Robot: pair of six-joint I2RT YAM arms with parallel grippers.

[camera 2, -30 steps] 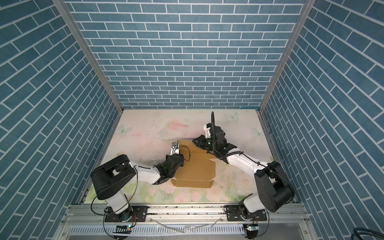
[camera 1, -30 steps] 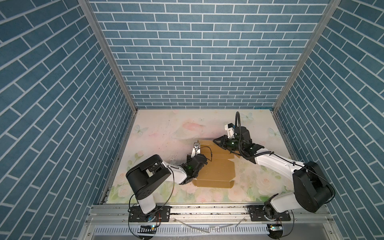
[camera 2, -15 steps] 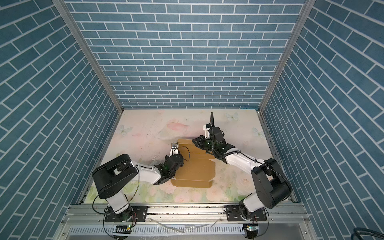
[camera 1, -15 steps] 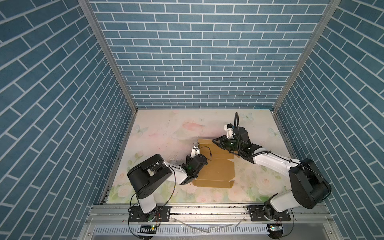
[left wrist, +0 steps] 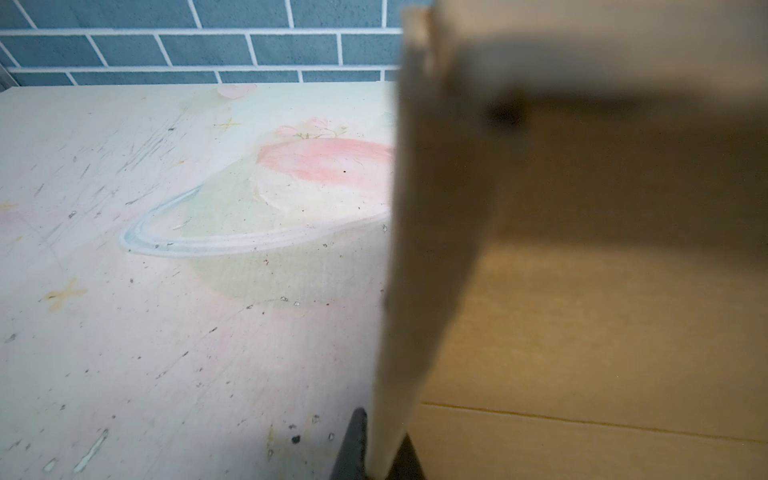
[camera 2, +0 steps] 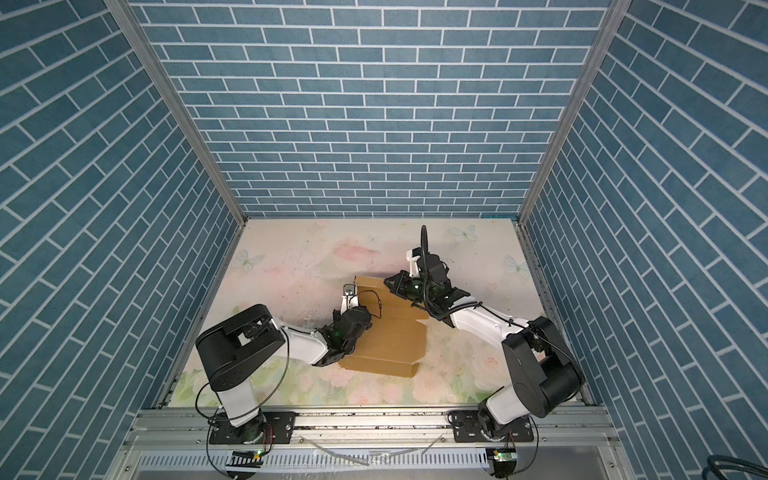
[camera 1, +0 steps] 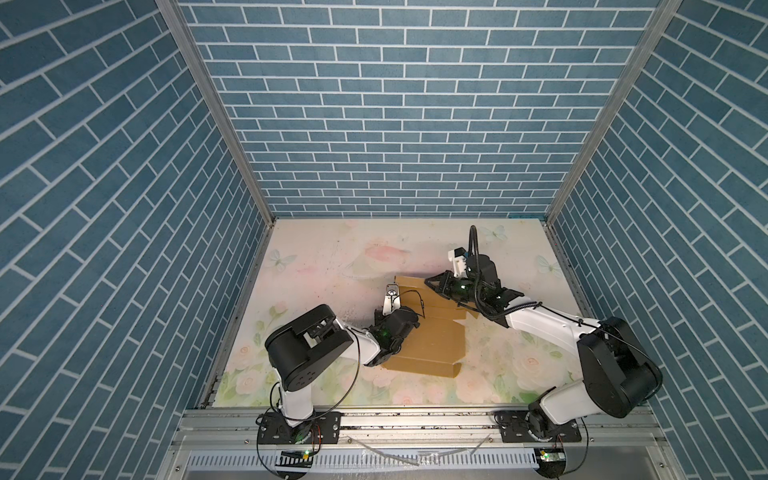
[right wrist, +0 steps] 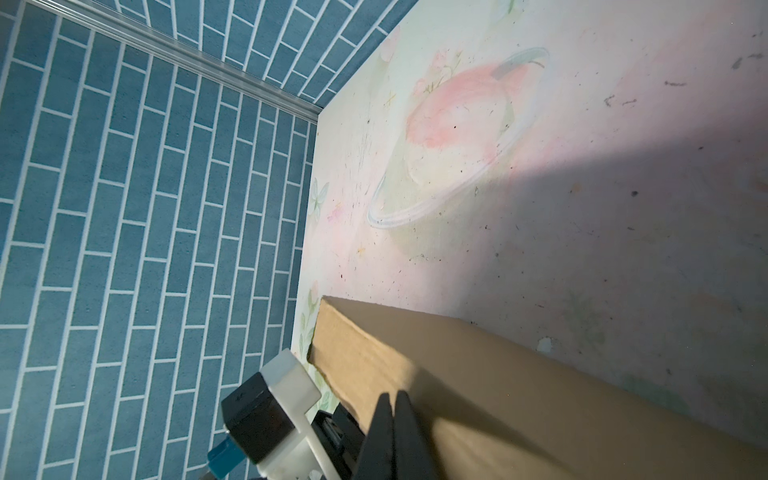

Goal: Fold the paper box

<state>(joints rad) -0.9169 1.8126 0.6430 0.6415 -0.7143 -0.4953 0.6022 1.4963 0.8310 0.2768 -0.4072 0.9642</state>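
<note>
**Fold in progress.** The left pincer (left wrist: 380,449) is clamping narrowly on an upright side flap (left wrist: 415,249) of the paper box (camera 1: 436,345). The box's flat panels are lying just beside and beyond this pincer's tips on the floral table (camera 1: 332,257). The right pincer (right wrist: 394,419), jaws pressed together and holding nothing, appears to be pushing its tips against the far wall panel (right wrist: 478,374), which is running out ahead of them. Over the last second the right pincer has stayed nearly still against that panel, and the panel's far corner is now standing slightly higher. This suggests the walls are being raised, while closing the box is apparently still waiting.
</note>
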